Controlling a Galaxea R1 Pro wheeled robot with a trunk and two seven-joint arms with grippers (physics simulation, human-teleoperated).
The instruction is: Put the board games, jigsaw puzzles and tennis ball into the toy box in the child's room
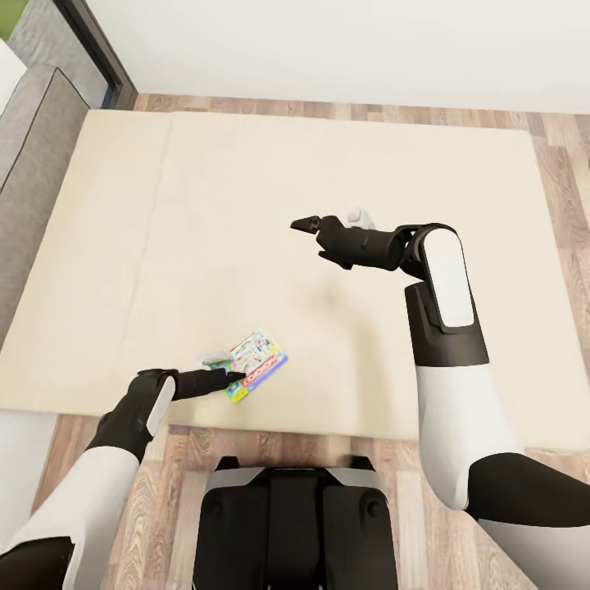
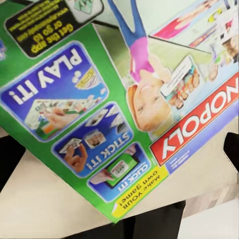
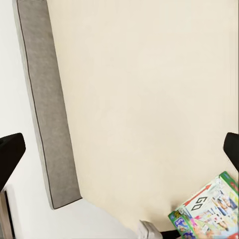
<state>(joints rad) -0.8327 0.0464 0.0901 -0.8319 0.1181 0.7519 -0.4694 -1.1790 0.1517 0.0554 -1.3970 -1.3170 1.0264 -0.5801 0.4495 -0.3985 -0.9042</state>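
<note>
Reaching over the near edge of the bed (image 1: 328,205), the left gripper (image 1: 233,378) touches a board game (image 1: 258,363) — a green-bordered box with a red logo band, lying flat on the beige mattress near its front edge. In the left wrist view the box (image 2: 124,109) sits between the dark fingertips (image 2: 10,159); whether they clamp it cannot be told. The right gripper (image 1: 307,223) hovers above the mid-mattress, well apart from the box — its fingers (image 3: 10,154) spread wide, holding nothing. Wooden floor (image 1: 565,164) borders the bed.
</note>
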